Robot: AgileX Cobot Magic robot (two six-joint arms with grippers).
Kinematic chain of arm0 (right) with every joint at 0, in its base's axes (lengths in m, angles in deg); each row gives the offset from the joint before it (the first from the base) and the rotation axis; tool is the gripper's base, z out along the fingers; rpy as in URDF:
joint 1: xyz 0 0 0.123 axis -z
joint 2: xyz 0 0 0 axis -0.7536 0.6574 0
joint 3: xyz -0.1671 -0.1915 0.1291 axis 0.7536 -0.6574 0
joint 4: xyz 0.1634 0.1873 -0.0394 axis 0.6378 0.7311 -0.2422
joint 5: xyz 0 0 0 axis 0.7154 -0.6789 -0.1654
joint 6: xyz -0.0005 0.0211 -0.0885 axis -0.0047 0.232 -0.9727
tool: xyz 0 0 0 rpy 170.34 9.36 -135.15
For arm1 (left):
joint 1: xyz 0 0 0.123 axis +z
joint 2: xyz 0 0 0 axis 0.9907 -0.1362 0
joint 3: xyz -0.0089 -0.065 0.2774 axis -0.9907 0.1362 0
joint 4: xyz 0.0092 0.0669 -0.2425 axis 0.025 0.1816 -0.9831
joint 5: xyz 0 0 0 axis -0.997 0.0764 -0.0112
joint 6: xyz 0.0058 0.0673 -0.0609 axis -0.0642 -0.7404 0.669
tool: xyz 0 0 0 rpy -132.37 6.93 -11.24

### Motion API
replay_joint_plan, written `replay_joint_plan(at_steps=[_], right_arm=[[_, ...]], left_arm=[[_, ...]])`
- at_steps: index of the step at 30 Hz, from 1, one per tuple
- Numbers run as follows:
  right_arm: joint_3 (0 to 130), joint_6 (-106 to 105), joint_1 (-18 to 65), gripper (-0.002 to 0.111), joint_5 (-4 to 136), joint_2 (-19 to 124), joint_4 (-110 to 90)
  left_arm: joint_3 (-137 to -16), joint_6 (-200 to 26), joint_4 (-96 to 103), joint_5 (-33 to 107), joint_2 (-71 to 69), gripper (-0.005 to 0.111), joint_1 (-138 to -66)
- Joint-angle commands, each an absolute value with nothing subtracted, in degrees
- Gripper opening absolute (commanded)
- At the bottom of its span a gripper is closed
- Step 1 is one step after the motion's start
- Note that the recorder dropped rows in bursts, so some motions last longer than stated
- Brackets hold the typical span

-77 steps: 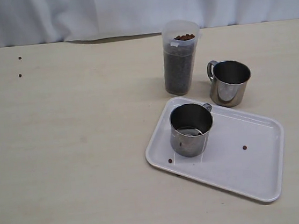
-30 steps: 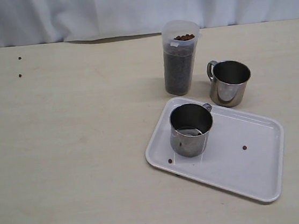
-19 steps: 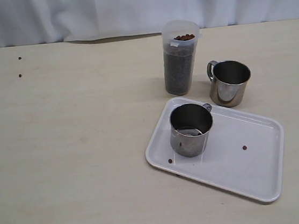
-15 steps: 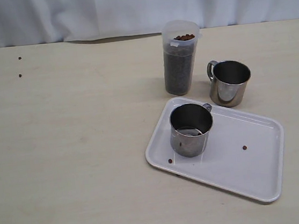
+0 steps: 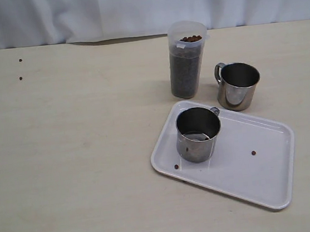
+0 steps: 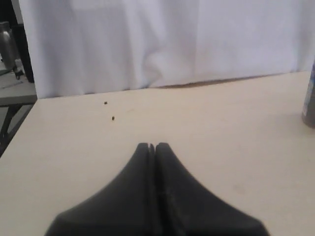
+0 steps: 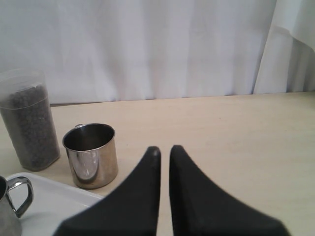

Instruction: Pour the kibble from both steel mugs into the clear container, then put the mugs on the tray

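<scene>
The clear container [image 5: 187, 62] stands at the back of the table, filled nearly to the rim with kibble [image 5: 185, 76]. One steel mug [image 5: 198, 134] stands upright on the left part of the white tray [image 5: 250, 168] and looks empty. The other steel mug [image 5: 238, 86] stands on the table just behind the tray, to the right of the container, also empty. Neither gripper shows in the exterior view. My left gripper [image 6: 152, 145] is shut and empty, over bare table. My right gripper [image 7: 165, 149] has a narrow gap and holds nothing; the table mug [image 7: 91, 155] is beside it, apart.
Two loose pellets lie on the tray [image 5: 176, 166] [image 5: 253, 153]. Two more stray pellets [image 5: 21, 78] lie on the table at the far left, also seen from the left wrist [image 6: 113, 118]. A white curtain hangs behind the table's back edge.
</scene>
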State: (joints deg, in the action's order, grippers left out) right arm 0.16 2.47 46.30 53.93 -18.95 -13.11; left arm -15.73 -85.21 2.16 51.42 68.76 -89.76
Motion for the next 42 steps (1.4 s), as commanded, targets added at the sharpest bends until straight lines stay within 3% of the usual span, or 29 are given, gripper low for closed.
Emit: replay_joint_plan(at_steps=[1, 42], right_arm=[[-0.13, 2.01, 46.10, 0.005, 54.02, -19.14, -13.26], [-0.13, 2.01, 45.33, 0.005, 54.02, -19.14, -13.27]], left_arm=[[-15.54, -85.67, -0.36, 45.94, 68.90, 0.000, -90.06], [-15.54, -81.14, -0.13, 45.56, 68.90, 0.000, -90.06]])
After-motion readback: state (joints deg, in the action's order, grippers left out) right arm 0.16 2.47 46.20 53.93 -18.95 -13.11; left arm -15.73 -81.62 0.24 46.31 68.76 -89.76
